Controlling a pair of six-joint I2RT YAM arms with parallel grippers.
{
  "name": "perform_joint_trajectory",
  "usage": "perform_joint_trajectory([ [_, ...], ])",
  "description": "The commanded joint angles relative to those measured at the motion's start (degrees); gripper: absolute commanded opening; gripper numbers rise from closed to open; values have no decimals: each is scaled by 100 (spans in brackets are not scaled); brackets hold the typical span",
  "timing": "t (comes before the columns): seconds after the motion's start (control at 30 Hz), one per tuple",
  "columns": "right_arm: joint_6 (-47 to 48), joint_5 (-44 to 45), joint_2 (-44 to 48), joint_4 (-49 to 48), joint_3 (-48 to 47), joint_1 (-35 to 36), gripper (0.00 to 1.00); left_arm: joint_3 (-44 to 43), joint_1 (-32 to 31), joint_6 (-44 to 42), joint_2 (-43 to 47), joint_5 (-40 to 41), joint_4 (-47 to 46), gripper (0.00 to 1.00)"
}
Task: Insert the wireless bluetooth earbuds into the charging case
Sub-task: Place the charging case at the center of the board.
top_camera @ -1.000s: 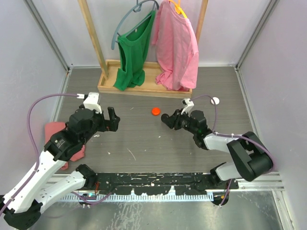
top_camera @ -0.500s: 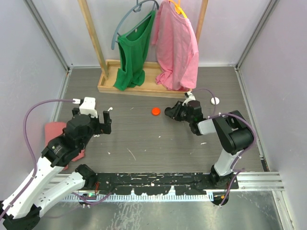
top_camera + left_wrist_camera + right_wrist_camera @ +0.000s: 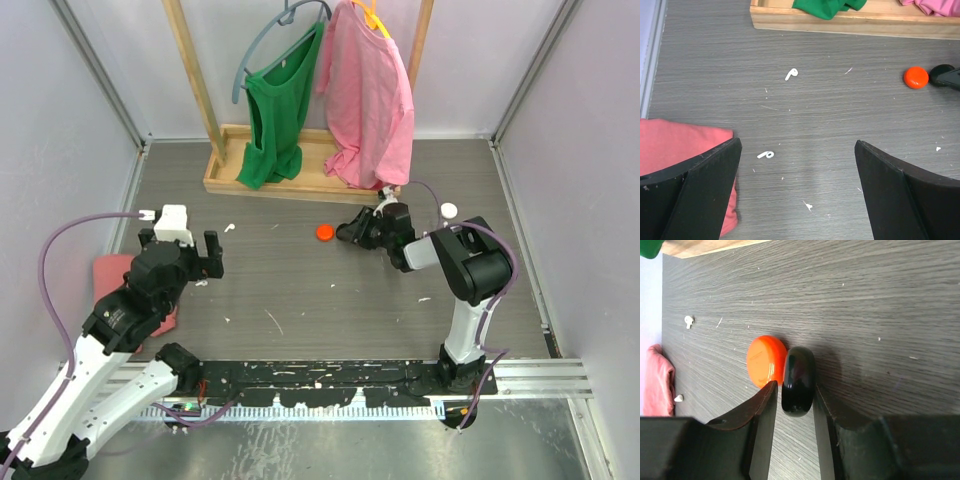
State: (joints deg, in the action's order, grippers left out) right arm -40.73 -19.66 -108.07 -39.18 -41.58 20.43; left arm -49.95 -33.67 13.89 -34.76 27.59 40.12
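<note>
Two white wireless bluetooth earbuds lie on the grey table, one point(image 3: 791, 74) farther off and one point(image 3: 766, 155) close to my left finger. My left gripper point(image 3: 799, 144) hovers open above them, holding nothing. A black glossy rounded charging case point(image 3: 798, 381) stands on edge against an orange round puck point(image 3: 765, 361). My right gripper point(image 3: 794, 387) is closed round the black case, one finger touching it and only a sliver showing at the other. From above, the case point(image 3: 345, 233) sits just right of the orange puck point(image 3: 325, 232).
A white round puck point(image 3: 448, 210) lies behind my right arm. A wooden rack base point(image 3: 225, 178) with a green top and a pink shirt stands at the back. A pink cloth point(image 3: 112, 272) lies at the left edge, under my left arm.
My right gripper has carried the black case back and left until it rests against the orange puck, and its jaws have eased slightly. My left gripper has drawn back to the left.
</note>
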Motion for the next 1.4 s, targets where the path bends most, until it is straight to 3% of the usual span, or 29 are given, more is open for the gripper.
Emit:
perform_joint_trajectory([
  [0.0, -12, -149, -9, 158, -241, -16, 42, 18, 88, -21, 129, -47, -302, 98],
  [0.4, 370, 420, 419, 1317, -236, -12, 60, 43, 146, 0, 220, -159, -303, 98],
  [0.47, 480, 562, 531, 1585, -236, -12, 67, 40, 142, 7, 236, -174, -300, 98],
  [0.67, 843, 1010, 1053, 2213, -97, -13, 78, 61, 150, 1, 332, -156, -285, 98],
  [1.03, 1730, 2527, 2204, 3931, -157, -113, 89, 56, 185, 57, 427, -79, -225, 98],
  [1.23, 1772, 3565, 2633, 4386, -157, -643, 94, 88, 203, 152, 468, 17, -182, 98],
  [1.37, 1748, 3721, 2710, 4354, -236, -1390, 94, 90, 226, 208, 459, -9, -149, 98],
])
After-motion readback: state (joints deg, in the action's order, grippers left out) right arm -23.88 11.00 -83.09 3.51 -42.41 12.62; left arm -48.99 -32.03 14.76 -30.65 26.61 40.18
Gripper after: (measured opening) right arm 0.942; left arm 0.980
